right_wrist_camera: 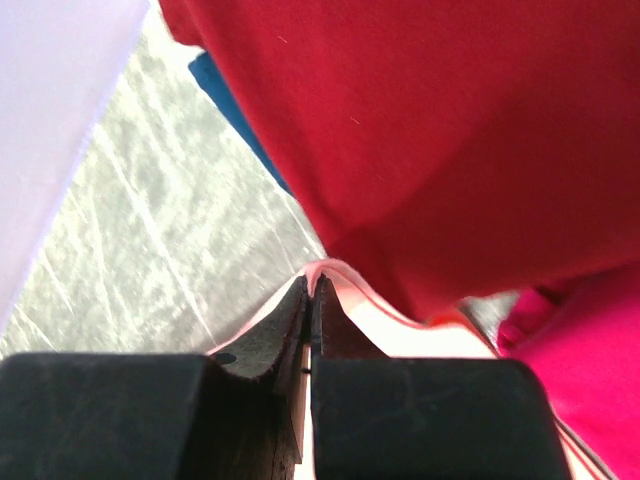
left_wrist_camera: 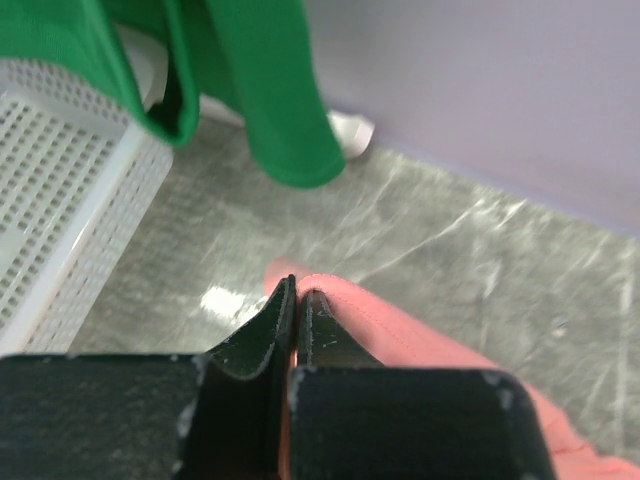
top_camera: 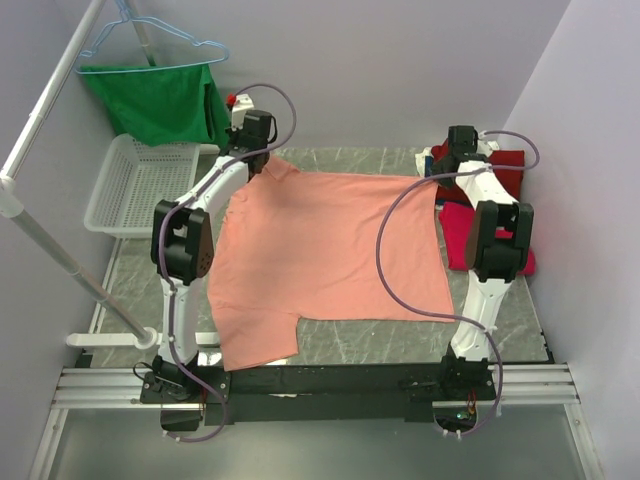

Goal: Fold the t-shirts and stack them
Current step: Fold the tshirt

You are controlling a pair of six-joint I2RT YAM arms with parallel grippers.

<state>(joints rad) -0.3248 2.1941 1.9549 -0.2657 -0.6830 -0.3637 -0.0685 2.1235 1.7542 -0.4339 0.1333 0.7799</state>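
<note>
The salmon-pink t-shirt (top_camera: 320, 250) lies spread across the middle of the table, its far edge stretched between my two grippers. My left gripper (top_camera: 262, 160) is shut on its far left corner, and the pink cloth (left_wrist_camera: 420, 335) shows pinched between the jaws in the left wrist view. My right gripper (top_camera: 440, 172) is shut on its far right corner, where the pink edge (right_wrist_camera: 345, 275) shows in the right wrist view. The dark red t-shirt (top_camera: 505, 162) lies at the far right and fills the upper right of the right wrist view (right_wrist_camera: 440, 130). The crimson-pink t-shirt (top_camera: 462, 232) lies in front of it, also in the right wrist view (right_wrist_camera: 590, 350).
A green garment (top_camera: 160, 100) hangs on a light-blue wire hanger (top_camera: 150, 40) at the back left, over a white mesh basket (top_camera: 135, 185). A white rail (top_camera: 60, 265) crosses the left side. A blue object (right_wrist_camera: 215, 85) lies under the dark red shirt.
</note>
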